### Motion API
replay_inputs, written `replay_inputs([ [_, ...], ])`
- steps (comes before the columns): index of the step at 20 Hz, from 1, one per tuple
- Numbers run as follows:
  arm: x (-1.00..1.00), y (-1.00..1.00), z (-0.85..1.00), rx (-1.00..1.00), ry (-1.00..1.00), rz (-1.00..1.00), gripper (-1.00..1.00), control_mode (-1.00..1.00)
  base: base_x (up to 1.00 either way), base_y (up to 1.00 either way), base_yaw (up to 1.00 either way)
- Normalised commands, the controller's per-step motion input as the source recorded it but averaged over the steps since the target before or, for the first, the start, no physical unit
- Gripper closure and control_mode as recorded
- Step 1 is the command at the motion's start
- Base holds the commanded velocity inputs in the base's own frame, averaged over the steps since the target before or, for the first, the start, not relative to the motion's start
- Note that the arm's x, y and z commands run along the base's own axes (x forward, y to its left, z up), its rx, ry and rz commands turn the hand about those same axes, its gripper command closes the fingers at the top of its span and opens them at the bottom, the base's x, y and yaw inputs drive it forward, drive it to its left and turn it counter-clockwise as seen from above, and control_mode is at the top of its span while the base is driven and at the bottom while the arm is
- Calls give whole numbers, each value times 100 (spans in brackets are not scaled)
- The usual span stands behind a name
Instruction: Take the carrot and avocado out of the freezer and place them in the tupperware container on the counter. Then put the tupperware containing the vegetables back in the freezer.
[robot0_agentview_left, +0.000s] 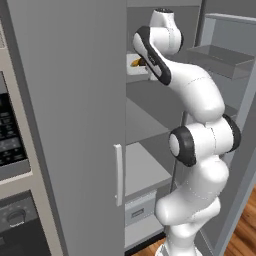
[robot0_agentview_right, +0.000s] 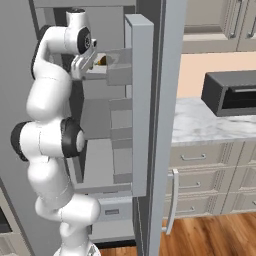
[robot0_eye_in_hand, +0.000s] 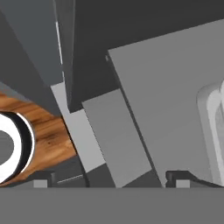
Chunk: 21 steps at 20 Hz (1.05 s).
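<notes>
One claw beside tupperware container; no writing legible.

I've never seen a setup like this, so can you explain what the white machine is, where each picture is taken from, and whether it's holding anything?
The white machine is a robot arm reaching into an open freezer. Two pictures come from cameras behind it, left and right; the third looks along its gripper. High inside sits a pale container with something orange-brown in it, too small to name. The fingers stand wide apart with nothing between them, so it holds nothing. A marble counter lies to the right.
</notes>
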Motion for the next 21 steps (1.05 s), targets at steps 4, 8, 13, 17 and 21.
replay_inputs([
  [4,-100,0,0,0,-15,-10,-100,-100,0,0,0],
  [8,-100,0,0,0,-18,-9,-100,-100,0,0,0],
  [13,-100,-2,5,0,-22,-5,-100,-100,0,0,0],
  [17,-100,0,24,0,-21,0,-100,-100,0,0,0],
  [21,-100,0,18,0,-25,0,-100,-100,0,0,0],
])
